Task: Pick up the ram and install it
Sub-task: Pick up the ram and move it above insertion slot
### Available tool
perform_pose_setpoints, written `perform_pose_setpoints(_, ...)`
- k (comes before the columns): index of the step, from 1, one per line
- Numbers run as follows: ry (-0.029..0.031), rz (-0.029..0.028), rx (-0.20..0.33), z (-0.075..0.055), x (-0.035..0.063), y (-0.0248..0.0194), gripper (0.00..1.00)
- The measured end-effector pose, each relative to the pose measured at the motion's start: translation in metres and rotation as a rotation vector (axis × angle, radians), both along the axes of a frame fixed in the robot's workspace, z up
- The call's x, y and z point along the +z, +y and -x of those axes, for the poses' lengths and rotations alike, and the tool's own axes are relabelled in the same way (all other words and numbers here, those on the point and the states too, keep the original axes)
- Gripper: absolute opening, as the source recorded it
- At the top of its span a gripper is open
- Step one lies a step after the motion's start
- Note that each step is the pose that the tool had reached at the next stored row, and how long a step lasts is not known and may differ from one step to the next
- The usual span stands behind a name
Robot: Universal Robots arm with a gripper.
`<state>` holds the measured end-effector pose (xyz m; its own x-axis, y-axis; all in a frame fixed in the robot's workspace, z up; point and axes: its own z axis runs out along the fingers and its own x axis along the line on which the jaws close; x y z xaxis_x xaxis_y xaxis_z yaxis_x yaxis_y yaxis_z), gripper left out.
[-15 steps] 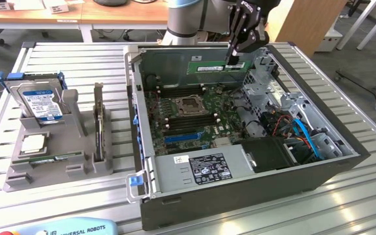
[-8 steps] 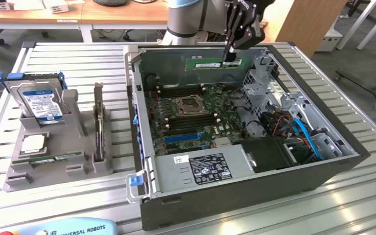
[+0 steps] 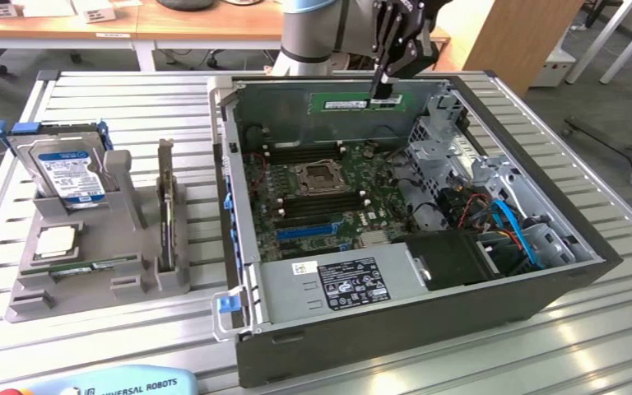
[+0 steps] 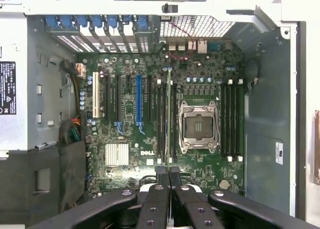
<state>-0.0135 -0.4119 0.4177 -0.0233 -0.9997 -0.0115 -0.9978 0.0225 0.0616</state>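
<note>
My gripper (image 3: pixel 383 99) is shut on the ram (image 3: pixel 357 103), a long green stick with a white label. It holds the stick level by its middle part, above the far side of the open computer case (image 3: pixel 404 317). In the wrist view the ram (image 4: pixel 168 119) appears edge-on as a thin line running out from my black fingertips (image 4: pixel 163 176). It hangs over the black memory slots (image 4: pixel 160 121) beside the empty CPU socket (image 4: pixel 199 126). The motherboard (image 3: pixel 316 193) lies well below it.
At the exterior view's left, a grey holder (image 3: pixel 30 300) carries a silver hard drive (image 3: pixel 69 173), a square processor chip (image 3: pixel 55 239) and an upright card (image 3: pixel 165 206). Inside the case are a power supply (image 3: pixel 338 284), drive cage (image 3: pixel 448 152) and blue cables (image 3: pixel 513 226).
</note>
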Motion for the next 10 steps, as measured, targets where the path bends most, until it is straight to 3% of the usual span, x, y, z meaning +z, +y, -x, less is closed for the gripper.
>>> perform_pose_setpoints(6, -0.0002, -0.0004, 0.0, 0.0, -0.0011, 0.0001, 0.11)
perform_pose_setpoints(10, 0.0, -0.0002, 0.0, 0.0001, -0.0072, 0.0, 0.11)
